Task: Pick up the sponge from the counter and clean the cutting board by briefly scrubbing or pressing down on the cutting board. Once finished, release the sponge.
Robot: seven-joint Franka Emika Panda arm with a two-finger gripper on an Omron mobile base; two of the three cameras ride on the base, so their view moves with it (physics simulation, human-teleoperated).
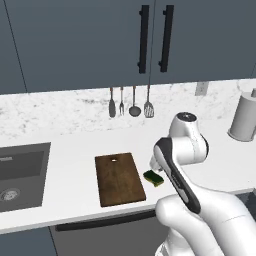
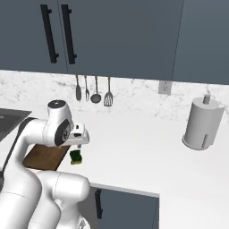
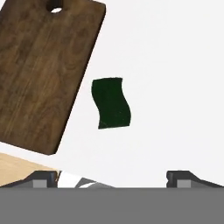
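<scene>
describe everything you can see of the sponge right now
The sponge is a small block with a dark green top over a yellow layer; the yellow shows at its side in the left base view. From above, its outline looks slightly wavy. It lies flat on the white counter, just beside the long edge of the cutting board, with a strip of counter between them. The open gripper hangs above it without touching it.
</scene>
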